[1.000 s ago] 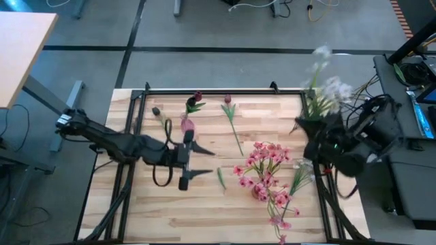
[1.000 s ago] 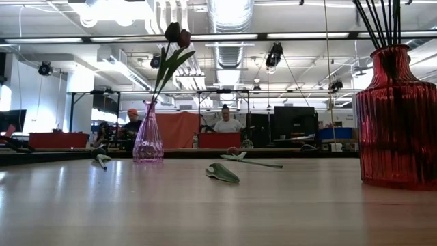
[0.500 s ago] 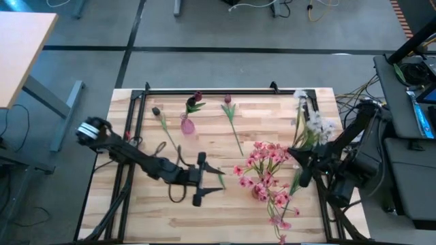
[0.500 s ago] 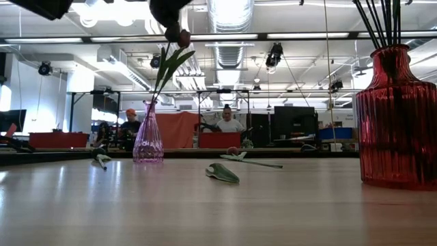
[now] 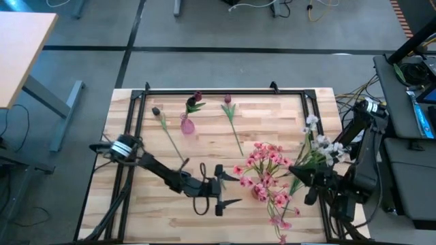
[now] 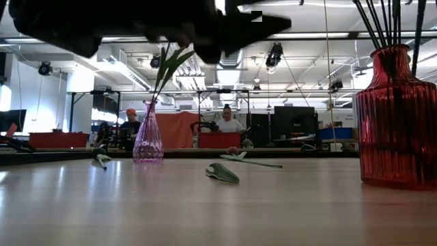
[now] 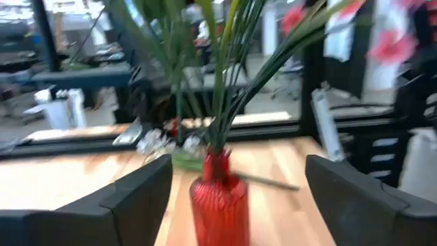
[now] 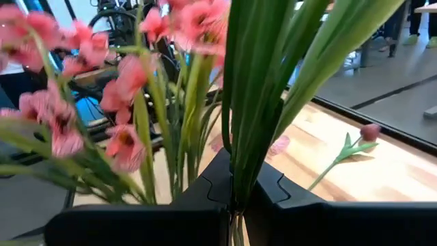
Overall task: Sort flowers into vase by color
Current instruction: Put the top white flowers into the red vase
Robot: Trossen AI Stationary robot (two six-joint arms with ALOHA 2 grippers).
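Table (image 5: 157,211), wooden, framed. Red vase (image 5: 259,192), at the near centre-right, holds a full spray of pink flowers (image 5: 267,169); judged sorted. Pink vase (image 5: 187,126), small and clear, toward the far left, holds two tulips, one maroon and one near-black; judged sorted. Loose on the wood: one tulip (image 5: 227,100) with its long stem running toward the centre, near the far edge; one dark bud on a stem (image 5: 156,111) just left of the pink vase; both judged still to be placed. Loose green leaf (image 5: 221,178) near the centre, no bloom, not counted. Left gripper (image 5: 230,189): low over the table, just left of the red vase, fingers spread wide with nothing between them; its wrist view looks straight at the red vase. Right gripper (image 5: 304,173): at the right edge of the table beside the red vase, fingers clamped together on the stems of a whitish spray (image 5: 320,141), which it holds up, blooms out over the right rim. Status, as a judgement: roughly midway. The pinks and two tulips are in; the whitish spray is in hand and not yet in a vase; two tulips are left on the table.
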